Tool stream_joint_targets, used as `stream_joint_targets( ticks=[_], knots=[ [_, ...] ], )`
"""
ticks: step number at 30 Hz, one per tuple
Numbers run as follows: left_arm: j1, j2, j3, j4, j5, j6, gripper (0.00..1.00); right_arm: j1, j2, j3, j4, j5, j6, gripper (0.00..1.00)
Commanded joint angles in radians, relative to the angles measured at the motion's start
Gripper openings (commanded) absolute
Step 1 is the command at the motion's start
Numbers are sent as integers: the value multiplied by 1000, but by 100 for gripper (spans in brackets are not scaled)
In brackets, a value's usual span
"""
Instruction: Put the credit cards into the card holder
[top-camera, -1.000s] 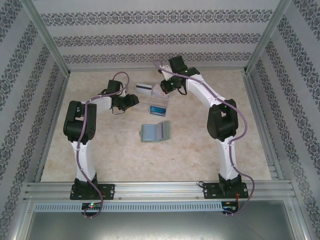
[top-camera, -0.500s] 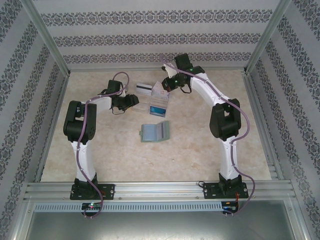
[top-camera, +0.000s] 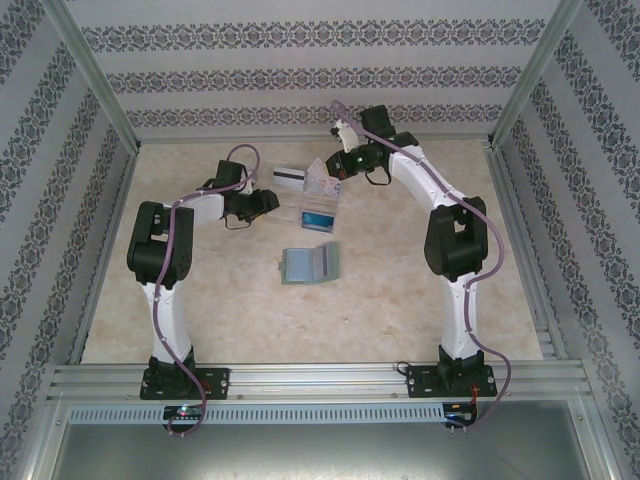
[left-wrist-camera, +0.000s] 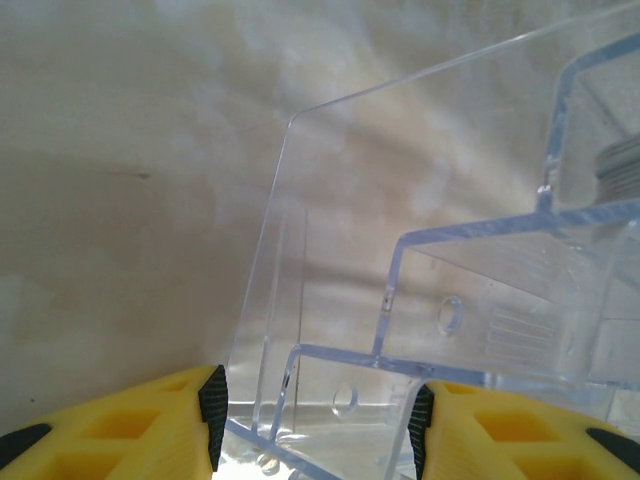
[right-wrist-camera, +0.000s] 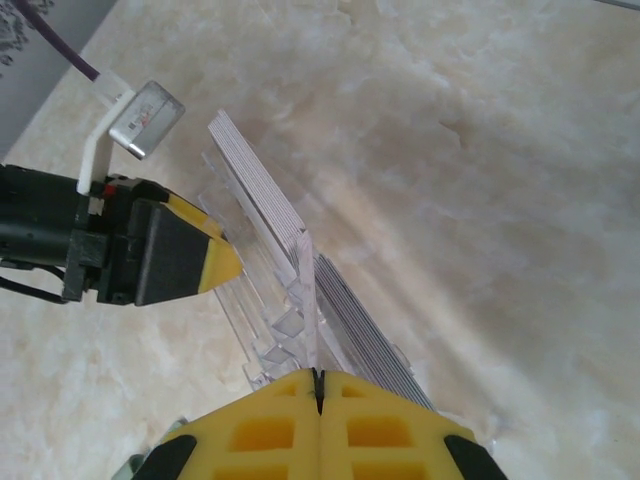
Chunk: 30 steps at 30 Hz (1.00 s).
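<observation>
While right pincer (right-wrist-camera: 316, 375) pinches pink card (right-wrist-camera: 309, 290) edge-on, long axis outward | left pincer (left-wrist-camera: 318, 430) straddles tray (left-wrist-camera: 283, 190), grip unclear

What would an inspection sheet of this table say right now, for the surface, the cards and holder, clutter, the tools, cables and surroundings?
Surface: pale marbled table, no spills seen.
Job's things: card holder lies open on the table, apart from the clear tray; cards stand on edge in the tray.
Clutter: nothing seen.
Tools: right tool shut on a pale card; left tool straddles part of the tray, grip unclear.
Cables: purple cables run along both arms.
Surroundings: patterned walls, metal frame.
</observation>
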<state>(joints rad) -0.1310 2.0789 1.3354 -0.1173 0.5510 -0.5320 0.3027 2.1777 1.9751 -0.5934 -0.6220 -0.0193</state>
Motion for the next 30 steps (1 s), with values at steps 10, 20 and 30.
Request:
stream_joint_targets(
  ticks=[10, 20, 30],
  knots=[
    [-18, -80, -46, -53, 10, 1, 52, -32, -138, -157, 194, -211, 168, 0],
    [-24, -239, -126, -88, 5, 16, 53, -24, -345, -463, 368, -221, 309, 0],
    [-130, -493, -386, -111, -48, -3, 52, 169, -613, -1053, 661, -21, 633, 0]
  ],
)
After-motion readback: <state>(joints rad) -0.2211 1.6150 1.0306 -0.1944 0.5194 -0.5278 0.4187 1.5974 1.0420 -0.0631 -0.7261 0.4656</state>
